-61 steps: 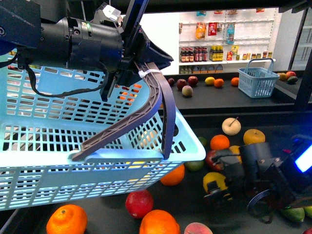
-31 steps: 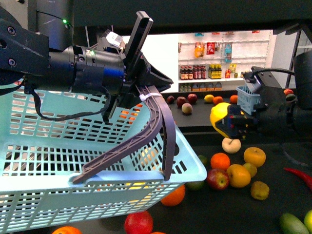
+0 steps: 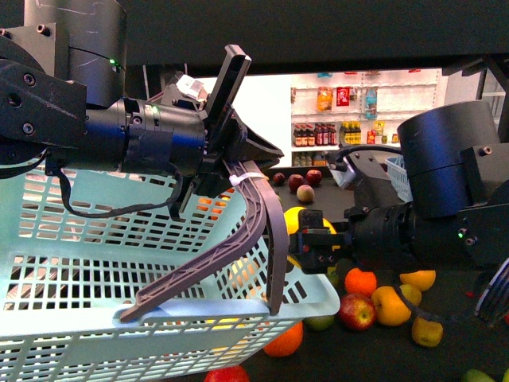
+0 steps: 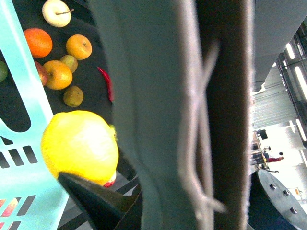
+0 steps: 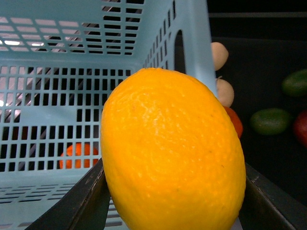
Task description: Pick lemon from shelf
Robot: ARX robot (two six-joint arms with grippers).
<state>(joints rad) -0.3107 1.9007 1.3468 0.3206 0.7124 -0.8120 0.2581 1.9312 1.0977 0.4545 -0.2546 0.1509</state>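
My right gripper [image 3: 312,245] is clamped on the lemon [image 3: 305,218], holding it in the air just right of the blue basket [image 3: 95,263], above the shelf [image 3: 382,354]. My left gripper [image 3: 227,171] is closed around the basket handle [image 3: 256,213].

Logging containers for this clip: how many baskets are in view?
2: big light-blue basket held by left gripper; small blue basket far back, partly hidden behind right arm.
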